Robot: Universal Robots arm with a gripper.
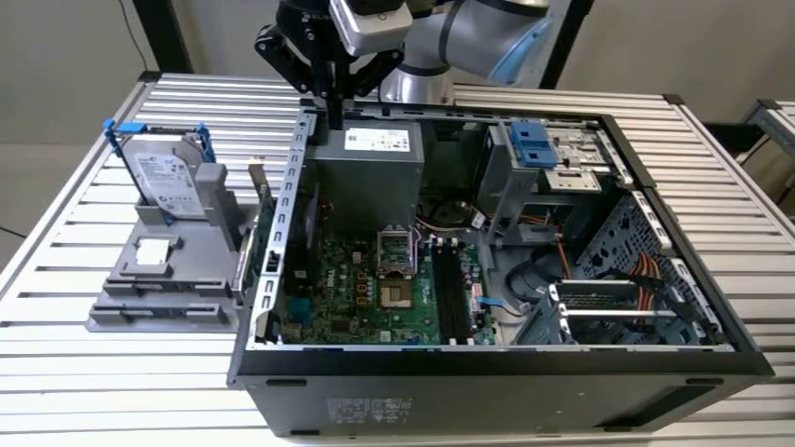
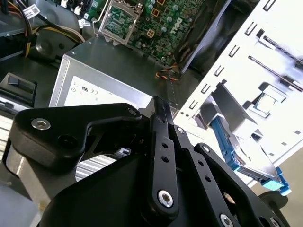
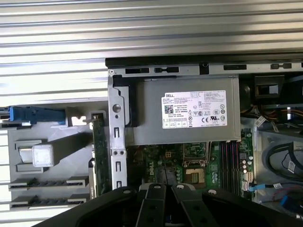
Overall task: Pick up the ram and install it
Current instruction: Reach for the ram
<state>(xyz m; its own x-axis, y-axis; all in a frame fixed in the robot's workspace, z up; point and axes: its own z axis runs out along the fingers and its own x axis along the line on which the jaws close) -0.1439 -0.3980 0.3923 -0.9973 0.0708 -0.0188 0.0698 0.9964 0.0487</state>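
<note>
Black jaws hang over the computer case (image 1: pixel 296 186) in the exterior view; the ram (image 1: pixel 263 196) stands unpicked in a grey holder (image 1: pixel 162 279) just outside. The second wrist view shows the jaws pinched together, empty. In the first wrist view the memory slots (image 3: pixel 229 156) look bare.

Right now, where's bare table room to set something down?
Bare slatted table at the exterior view's lower left, before the grey holder, and at its right, beyond the computer case. Crowded between holder and case, where the ram stands.
</note>
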